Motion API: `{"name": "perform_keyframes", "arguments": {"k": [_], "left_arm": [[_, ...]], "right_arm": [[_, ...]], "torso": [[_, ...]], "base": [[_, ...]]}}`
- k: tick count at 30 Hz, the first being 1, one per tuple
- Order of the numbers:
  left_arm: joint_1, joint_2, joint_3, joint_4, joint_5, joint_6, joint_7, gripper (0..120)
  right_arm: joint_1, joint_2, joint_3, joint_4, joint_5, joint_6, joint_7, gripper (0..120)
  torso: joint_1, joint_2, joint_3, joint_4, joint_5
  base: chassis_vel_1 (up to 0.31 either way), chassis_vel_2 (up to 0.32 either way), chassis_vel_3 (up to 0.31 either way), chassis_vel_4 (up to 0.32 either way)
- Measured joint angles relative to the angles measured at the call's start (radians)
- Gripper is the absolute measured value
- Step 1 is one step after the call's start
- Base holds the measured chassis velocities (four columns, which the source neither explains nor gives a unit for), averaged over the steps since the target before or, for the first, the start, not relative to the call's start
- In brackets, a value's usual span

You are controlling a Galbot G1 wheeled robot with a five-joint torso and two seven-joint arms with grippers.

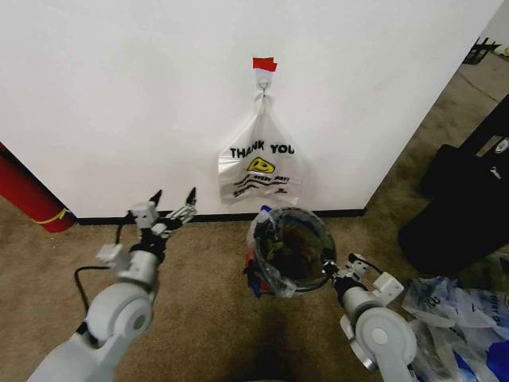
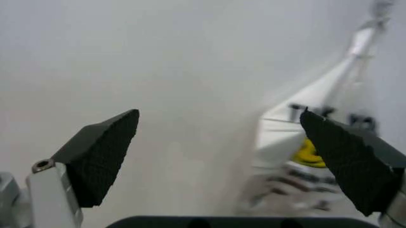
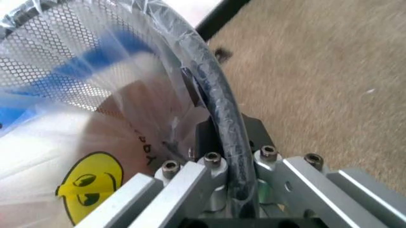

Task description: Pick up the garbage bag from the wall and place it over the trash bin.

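The right gripper (image 1: pixel 332 269) has its jaws clamped on the rim of the one trash bin (image 1: pixel 314 231), where the garbage bag (image 1: pixel 265 253) drapes over the mesh. The left gripper (image 1: pixel 172 206) hangs near the wall (image 1: pixel 119 95), jaws spread wide and empty. Brown carpet (image 1: pixel 199 294) — one "THANK YOU" bag (image 1: pixel 261 171) on the hook (image 1: pixel 263 80), one red cylinder (image 1: pixel 24 195), a heap of plastic bags (image 1: pixel 457 310).

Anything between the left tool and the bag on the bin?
Nothing visible. Bare carpet separates the open left tool, raised before the wall, from the garbage bag, already draped over the trash bin. The right tool is at its rim.
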Motion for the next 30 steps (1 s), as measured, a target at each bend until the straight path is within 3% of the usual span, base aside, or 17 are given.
{"name": "perform_keyframes", "arguments": {"k": [2, 8, 14, 30], "left_arm": [[0.082, -0.003, -0.069, 0.025, 0.029, -0.075, 0.025, 100], [0.251, -0.057, -0.153, 0.048, 0.187, -0.183, 0.066, 100], [0.290, -0.102, -0.162, 0.039, 0.263, -0.182, 0.076, 100], [0.294, -0.125, -0.132, 0.016, 0.218, -0.142, 0.047, 100]], "right_arm": [[0.016, -0.009, -0.021, -0.019, 0.001, -0.028, 0.000, 0], [0.066, -0.015, -0.079, -0.050, 0.002, -0.060, 0.018, 0], [0.095, -0.012, -0.114, -0.075, 0.011, -0.089, 0.053, 0], [0.119, -0.004, -0.135, -0.136, -0.072, -0.059, 0.032, 0]], "torso": [[0.000, 0.000, 0.000, 0.0000, -0.0022], [0.000, 0.000, 0.000, -0.0001, -0.0016], [0.000, 0.000, 0.000, -0.0002, -0.0014], [0.000, 0.000, 0.000, -0.0003, -0.0015]], "base": [[0.000, 0.000, 0.000, 0.000], [0.000, 0.000, 0.000, 0.000], [0.000, 0.000, 0.000, 0.000], [0.000, 0.000, 0.000, 0.000]]}}
